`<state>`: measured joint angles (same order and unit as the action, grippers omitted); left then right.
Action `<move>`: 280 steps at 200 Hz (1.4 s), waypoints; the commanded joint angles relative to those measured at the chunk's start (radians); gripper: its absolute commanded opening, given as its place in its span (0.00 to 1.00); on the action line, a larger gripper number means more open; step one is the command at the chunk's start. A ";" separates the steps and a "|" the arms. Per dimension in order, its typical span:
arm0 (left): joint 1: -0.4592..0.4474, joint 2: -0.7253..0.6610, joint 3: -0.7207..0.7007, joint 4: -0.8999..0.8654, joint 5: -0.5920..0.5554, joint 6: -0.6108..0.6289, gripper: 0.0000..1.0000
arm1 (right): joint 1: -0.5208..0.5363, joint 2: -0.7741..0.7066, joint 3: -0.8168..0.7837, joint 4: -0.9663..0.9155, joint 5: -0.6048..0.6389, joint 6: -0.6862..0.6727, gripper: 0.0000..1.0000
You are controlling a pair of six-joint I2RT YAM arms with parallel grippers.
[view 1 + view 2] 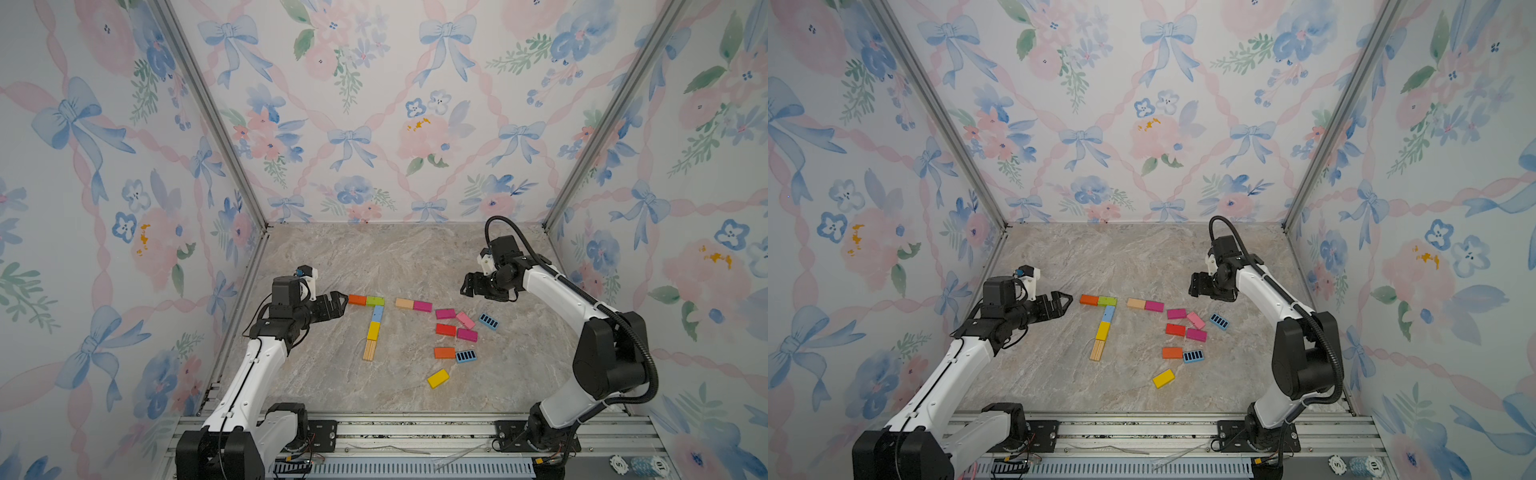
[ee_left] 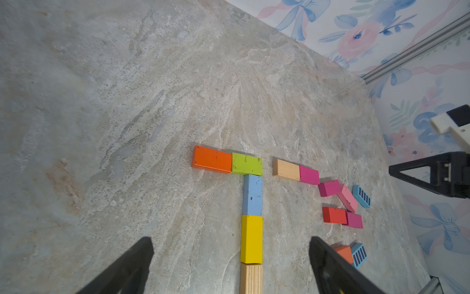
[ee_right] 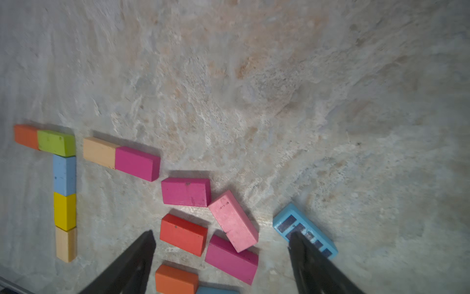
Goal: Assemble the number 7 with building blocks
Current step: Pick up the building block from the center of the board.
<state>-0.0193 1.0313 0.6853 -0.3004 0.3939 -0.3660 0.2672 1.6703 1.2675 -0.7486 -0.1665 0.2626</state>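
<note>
The number 7 (image 1: pixel 372 324) lies flat left of centre: an orange block (image 1: pixel 357 299) and a green block (image 1: pixel 375 301) form its top bar, and light blue (image 2: pixel 252 194), yellow (image 2: pixel 251 238) and lined wood (image 2: pixel 251 278) blocks form its stem. My left gripper (image 1: pixel 343 301) hangs open just left of the orange block, holding nothing (image 2: pixel 231 240). Loose building blocks (image 1: pixel 453 332) are scattered to the right, among them tan (image 3: pixel 99 152), magenta (image 3: pixel 137 163), pink (image 3: pixel 232 221), red (image 3: pixel 183 234) and striped blue (image 3: pixel 305 230). My right gripper (image 1: pixel 467 286) hovers open above them (image 3: pixel 221 233).
A loose yellow block (image 1: pixel 438 378) lies nearest the front. A metal rail (image 1: pixel 415 432) runs along the front edge, with poker chips (image 1: pixel 636 465) at its right end. Wallpapered walls close in the left, back and right.
</note>
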 commanded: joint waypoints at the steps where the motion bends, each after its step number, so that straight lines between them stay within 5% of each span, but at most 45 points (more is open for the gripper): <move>1: -0.010 -0.013 -0.009 0.012 0.020 0.012 0.98 | 0.080 0.061 0.012 -0.085 0.094 -0.068 0.81; 41: -0.013 -0.011 -0.010 0.012 0.019 0.013 0.98 | 0.195 0.195 0.145 -0.168 0.214 -0.127 0.80; 209: -0.016 -0.015 -0.012 0.012 0.008 0.015 0.98 | 0.260 0.352 0.219 -0.117 0.152 -0.042 0.88; 280: -0.017 -0.019 -0.013 0.012 0.006 0.015 0.98 | 0.281 0.403 0.247 -0.118 0.190 -0.034 0.77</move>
<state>-0.0303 1.0309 0.6853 -0.3004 0.4004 -0.3660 0.5304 2.0430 1.4769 -0.8543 -0.0055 0.2161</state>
